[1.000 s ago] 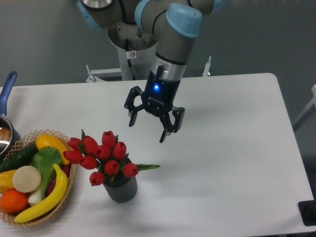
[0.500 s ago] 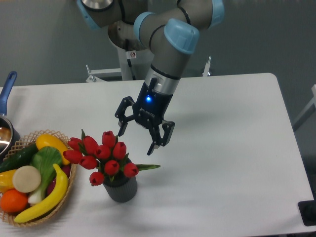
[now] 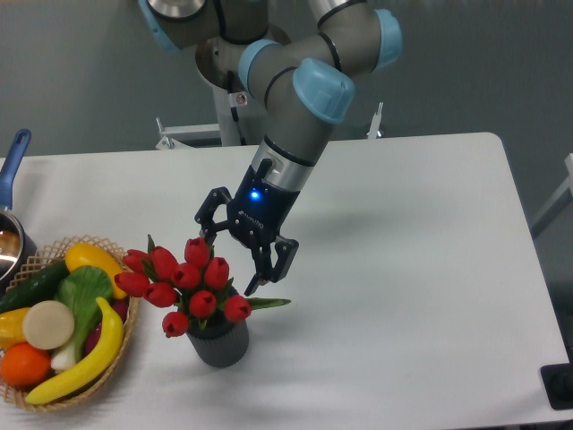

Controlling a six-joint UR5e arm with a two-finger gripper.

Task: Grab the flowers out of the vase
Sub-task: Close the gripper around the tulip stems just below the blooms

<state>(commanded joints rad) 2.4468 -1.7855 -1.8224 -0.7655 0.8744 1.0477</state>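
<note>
White tabletop (image 3: 421,269) fills most of the frame beneath a plain grey wall, with a single grey-and-blue robot arm (image 3: 295,116) reaching down from the top centre. One dark grey ribbed vase (image 3: 219,343) stands at lower centre-left, and in it sits one bunch of the flowers (image 3: 183,282): about nine closed red tulip buds, spreading wider than the vase, with one thin green leaf pointing right. One woven basket (image 3: 121,354) lies at the lower left edge, just left of the vase and apart from it. Counted in it are one banana, one yellow fruit at the top, one orange fruit at the bottom, one dark green cucumber-like piece, one pale round slice and one leafy green piece; part of another yellow piece shows at the frame's left edge. One pot with a blue handle (image 3: 12,193) is cut off at the left edge, above the basket.

One gripper (image 3: 228,262), black with a blue light on its body, is tilted toward lower left over the upper right of the bunch. Its two fingers are spread wide and hold nothing. One fingertip (image 3: 208,236) sits by the topmost bud; the other hangs just right of the rightmost buds, above the leaf. Whether either tip touches a bud cannot be told from this view.
</note>
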